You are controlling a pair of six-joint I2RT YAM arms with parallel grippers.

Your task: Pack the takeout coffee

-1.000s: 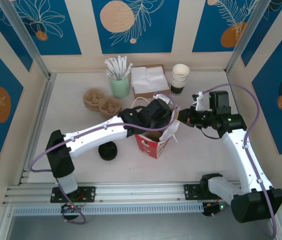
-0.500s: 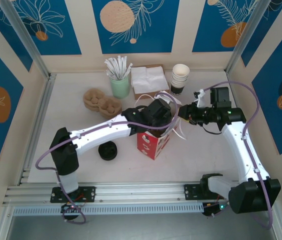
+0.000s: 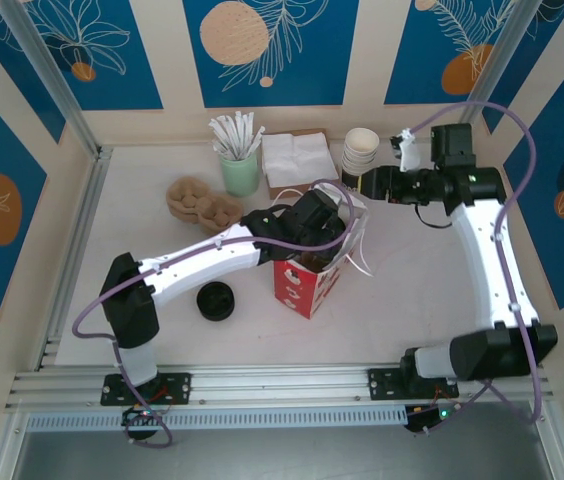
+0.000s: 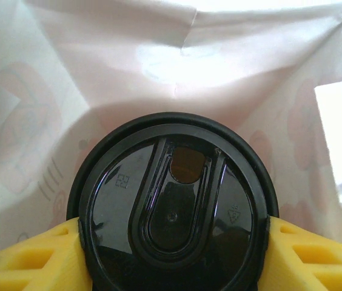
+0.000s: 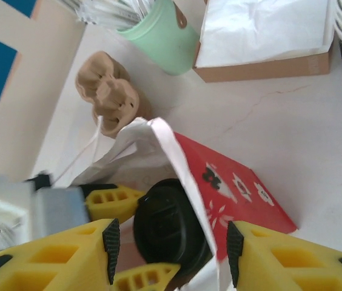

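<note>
- Your left gripper [image 4: 172, 257] has its jaws half-spread, clamped on the takeout coffee [image 4: 171, 200] just below the lid.
- The cup sits inside the red paper bag [image 3: 307, 288] mid-bench, seemingly upright.
- Your right gripper [image 5: 171, 245] holds nothing, jaws apart.

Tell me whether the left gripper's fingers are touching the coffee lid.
Touching. The left wrist view shows the yellow fingers pressed against the coffee lid on both sides, no gap.
</note>
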